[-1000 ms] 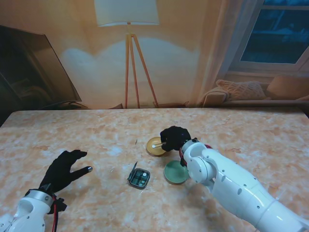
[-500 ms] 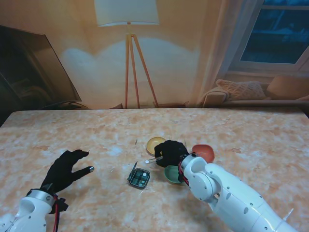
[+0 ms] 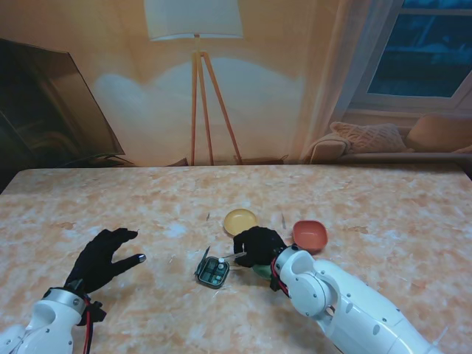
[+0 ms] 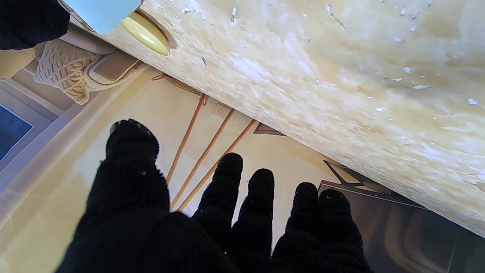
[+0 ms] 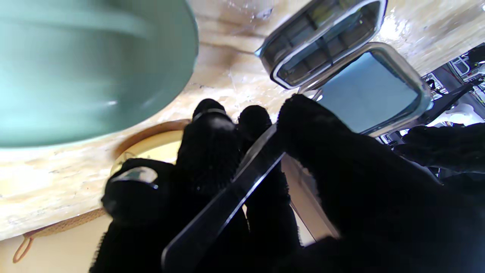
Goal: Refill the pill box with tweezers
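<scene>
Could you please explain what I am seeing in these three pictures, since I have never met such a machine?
This is a two-armed robot with black-gloved five-finger hands. One camera looks down from its stand; the other two sit on the wrists and look along the fingers, so the table appears upside down. On the marble table lie an open pill box, a yellow dish, a red dish and a green dish, partly hidden in the stand view. The right hand pinches metal tweezers, reaching toward the box. The left hand rests open, holding nothing.
</scene>
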Controlling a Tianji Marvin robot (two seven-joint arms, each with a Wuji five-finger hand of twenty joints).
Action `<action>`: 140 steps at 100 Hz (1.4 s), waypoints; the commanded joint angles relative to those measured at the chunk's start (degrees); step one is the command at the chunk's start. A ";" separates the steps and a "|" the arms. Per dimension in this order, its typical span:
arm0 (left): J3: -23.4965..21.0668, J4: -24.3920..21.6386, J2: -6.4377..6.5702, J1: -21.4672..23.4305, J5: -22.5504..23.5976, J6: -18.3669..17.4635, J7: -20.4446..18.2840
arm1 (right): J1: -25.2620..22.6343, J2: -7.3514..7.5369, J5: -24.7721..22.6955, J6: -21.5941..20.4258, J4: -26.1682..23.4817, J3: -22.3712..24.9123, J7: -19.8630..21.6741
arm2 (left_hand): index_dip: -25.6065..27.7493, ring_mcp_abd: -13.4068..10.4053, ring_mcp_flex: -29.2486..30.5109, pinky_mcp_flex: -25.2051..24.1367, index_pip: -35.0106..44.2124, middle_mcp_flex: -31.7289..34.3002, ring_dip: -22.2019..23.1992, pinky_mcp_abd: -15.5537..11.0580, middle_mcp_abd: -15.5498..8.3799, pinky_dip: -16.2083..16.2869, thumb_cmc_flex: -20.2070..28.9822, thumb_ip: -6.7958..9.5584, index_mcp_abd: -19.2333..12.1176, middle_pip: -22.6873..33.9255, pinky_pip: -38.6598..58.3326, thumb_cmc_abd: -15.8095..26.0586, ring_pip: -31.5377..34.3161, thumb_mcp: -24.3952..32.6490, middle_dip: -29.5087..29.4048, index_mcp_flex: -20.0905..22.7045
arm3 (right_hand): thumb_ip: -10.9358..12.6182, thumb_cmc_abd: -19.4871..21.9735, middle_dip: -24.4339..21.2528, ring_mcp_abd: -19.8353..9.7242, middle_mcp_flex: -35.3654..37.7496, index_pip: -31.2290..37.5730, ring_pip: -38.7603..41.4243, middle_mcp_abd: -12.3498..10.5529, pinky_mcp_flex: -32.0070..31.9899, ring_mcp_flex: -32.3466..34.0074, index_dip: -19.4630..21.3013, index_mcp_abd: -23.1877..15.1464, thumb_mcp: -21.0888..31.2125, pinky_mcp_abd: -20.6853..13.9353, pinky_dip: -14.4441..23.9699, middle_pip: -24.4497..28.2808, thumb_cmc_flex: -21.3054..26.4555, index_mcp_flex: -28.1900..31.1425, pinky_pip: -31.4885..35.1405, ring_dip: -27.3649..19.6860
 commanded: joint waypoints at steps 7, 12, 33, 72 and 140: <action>0.10 -0.14 -0.08 0.19 0.12 0.09 -0.55 | -0.62 -0.31 0.62 -0.19 0.72 -0.60 1.34 | -0.31 -1.08 -0.03 0.12 0.60 0.64 0.37 -3.36 -1.34 0.24 -1.13 1.13 -0.65 -0.15 0.06 1.58 0.16 -0.93 -0.01 1.65 | 1.93 2.84 -0.45 0.17 1.25 4.67 -0.30 3.38 -0.59 -1.89 0.88 -3.78 1.02 -4.32 -0.37 1.66 3.84 1.86 1.83 -0.52; 0.12 -0.13 -0.09 0.21 0.17 0.09 -0.48 | -0.48 -0.35 0.74 -0.12 0.96 -0.81 1.32 | -0.32 -1.08 -0.05 0.13 0.58 0.62 0.39 -3.37 -1.40 0.25 -1.13 1.14 -0.66 -0.15 0.08 1.72 0.16 -0.91 -0.02 1.61 | 1.87 3.00 -0.55 -0.11 1.11 4.57 -0.44 3.41 -0.74 -2.06 0.76 -3.77 0.88 -4.30 -0.36 1.48 3.88 1.76 1.73 -0.53; 0.20 -0.07 -0.14 0.25 -0.04 0.15 -0.30 | 0.07 -0.60 1.42 0.10 1.67 -1.50 1.29 | -0.30 -1.17 -0.05 0.15 0.68 0.73 0.50 -3.51 -1.47 0.29 -0.82 1.16 -0.74 -0.05 0.16 1.99 0.20 -0.82 -0.02 1.89 | 1.37 2.89 -1.25 0.48 -0.18 3.63 -1.39 3.13 -2.26 -3.45 -0.13 -3.51 0.14 -4.09 -0.38 0.02 4.02 0.52 0.55 -0.54; 0.15 -0.34 -0.21 0.38 -0.34 0.35 -0.15 | 1.11 -0.74 2.04 0.36 1.73 -2.31 1.98 | -0.39 -1.37 0.05 0.34 0.73 0.84 1.10 -3.74 -1.60 0.48 -0.10 1.13 -0.74 0.20 0.54 2.42 0.41 -0.90 -0.06 2.26 | 0.50 1.82 -2.16 1.19 -3.22 1.59 -3.75 3.09 -4.97 -6.11 -1.13 -2.12 -0.01 -3.24 -0.17 -3.27 2.18 -2.45 -2.19 -0.45; 0.16 -0.73 -0.14 0.34 0.07 0.25 -0.38 | -2.78 -0.14 -1.28 1.58 -2.56 4.33 -0.36 | -0.44 -1.16 0.16 0.30 0.72 0.87 1.28 -3.51 -1.65 0.48 -0.32 1.12 -0.53 0.24 0.56 1.80 0.26 -1.00 -0.11 2.27 | 1.70 2.92 -0.10 -0.19 1.31 4.75 -1.14 3.81 -0.64 -1.71 0.13 -2.79 0.52 -3.88 1.39 0.93 2.49 1.92 0.60 0.77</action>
